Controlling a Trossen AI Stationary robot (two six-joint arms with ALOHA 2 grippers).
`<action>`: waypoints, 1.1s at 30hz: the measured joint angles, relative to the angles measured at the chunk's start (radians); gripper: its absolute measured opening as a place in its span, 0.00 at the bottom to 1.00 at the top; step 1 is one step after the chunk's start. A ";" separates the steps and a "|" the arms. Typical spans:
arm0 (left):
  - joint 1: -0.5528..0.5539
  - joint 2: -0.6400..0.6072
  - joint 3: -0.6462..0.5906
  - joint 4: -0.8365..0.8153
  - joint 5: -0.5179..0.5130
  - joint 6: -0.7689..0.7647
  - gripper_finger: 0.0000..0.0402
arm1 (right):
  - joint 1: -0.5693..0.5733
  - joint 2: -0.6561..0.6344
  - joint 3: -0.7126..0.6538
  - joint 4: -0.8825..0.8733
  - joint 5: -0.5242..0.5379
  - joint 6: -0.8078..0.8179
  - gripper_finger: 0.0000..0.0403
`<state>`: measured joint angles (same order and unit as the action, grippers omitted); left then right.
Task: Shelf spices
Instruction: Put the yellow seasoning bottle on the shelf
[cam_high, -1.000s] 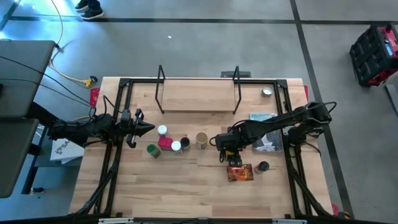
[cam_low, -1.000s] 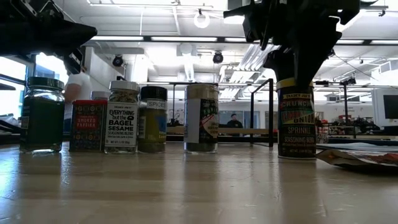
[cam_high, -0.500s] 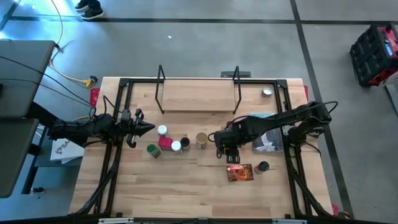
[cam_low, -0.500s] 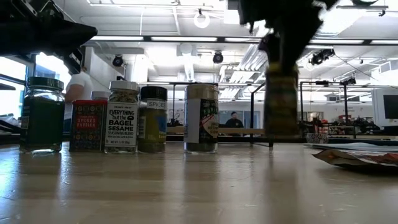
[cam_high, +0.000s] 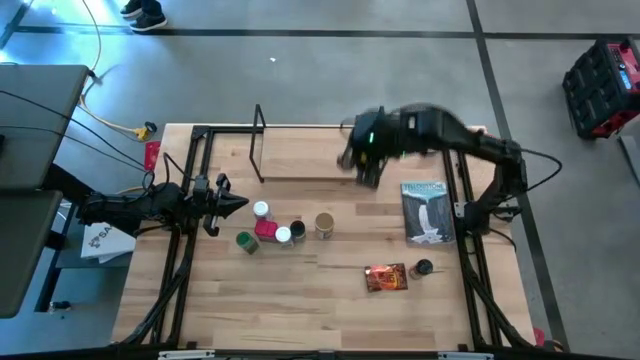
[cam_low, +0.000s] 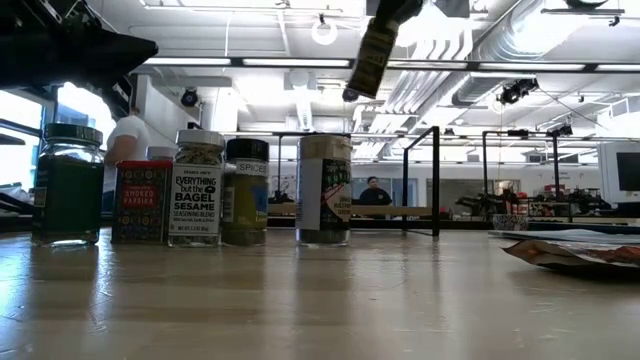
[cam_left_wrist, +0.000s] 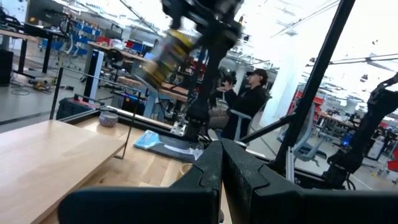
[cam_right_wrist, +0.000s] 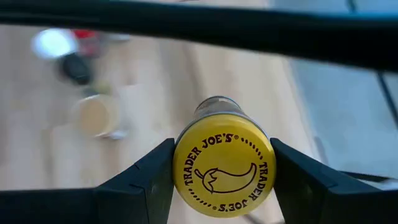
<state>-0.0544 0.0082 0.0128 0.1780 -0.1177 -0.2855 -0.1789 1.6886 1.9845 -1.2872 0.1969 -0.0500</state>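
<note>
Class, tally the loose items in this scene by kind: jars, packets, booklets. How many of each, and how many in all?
Jars standing: 8
Jar held by right gripper: 1
Packet: 1
Booklet: 1
Total: 11

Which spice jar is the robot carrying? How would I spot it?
Look above the wooden shelf at the table's far edge. The right hand holds a tilted jar up in the air there. Unlike the jars standing on the table, it has a yellow lid with a chili pepper drawing.
</note>
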 joint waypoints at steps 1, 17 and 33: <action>0.000 0.000 0.000 0.000 0.000 0.000 0.01 | -0.045 0.000 0.009 0.001 -0.015 -0.016 0.52; 0.000 0.000 0.000 -0.002 -0.027 0.001 0.01 | -0.437 0.250 0.065 0.012 -0.204 -0.223 0.52; 0.000 0.000 0.000 -0.002 -0.026 -0.001 0.01 | -0.562 0.534 0.305 -0.171 -0.325 -0.375 0.52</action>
<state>-0.0540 0.0082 0.0128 0.1761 -0.1432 -0.2866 -0.7408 2.2230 2.2894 -1.4579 -0.1285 -0.4246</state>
